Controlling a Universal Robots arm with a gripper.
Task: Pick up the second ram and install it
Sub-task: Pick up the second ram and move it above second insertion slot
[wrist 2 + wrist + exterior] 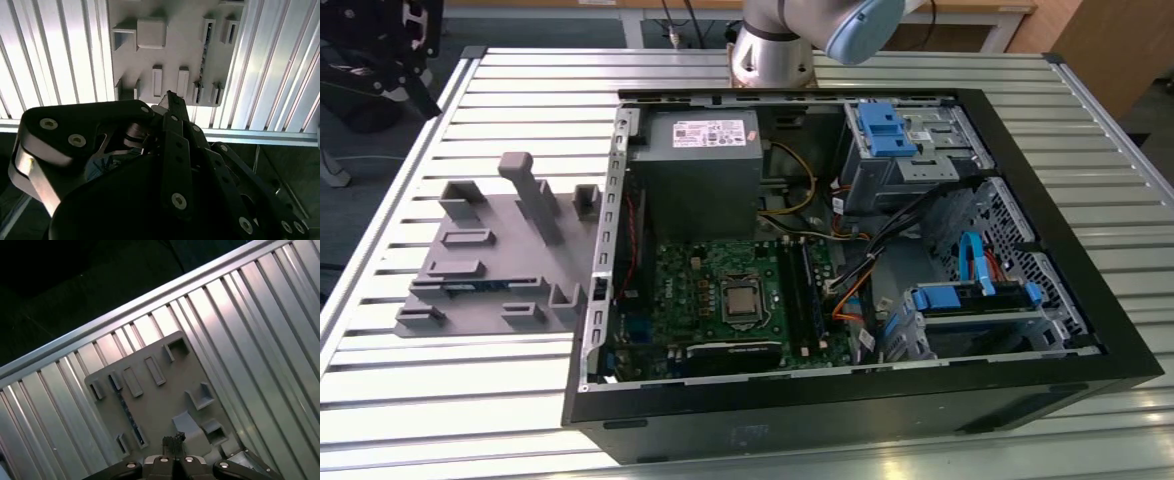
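Overhead, the gripper hangs above the grey holder tray, its claw drawn together with nothing between the tips. The second ram stands on edge in a tray slot, apart from the claw. In the exterior view, the tray lies at nine o'clock of the open computer case on the slatted table.

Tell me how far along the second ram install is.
Done: nothing that shows. Whether the slots in the case already hold a stick cannot be told. In hand: in the first wrist view the claw hangs above the tray, shut and empty. Left: the ram lies in the tray, so neither pickup nor install is done.
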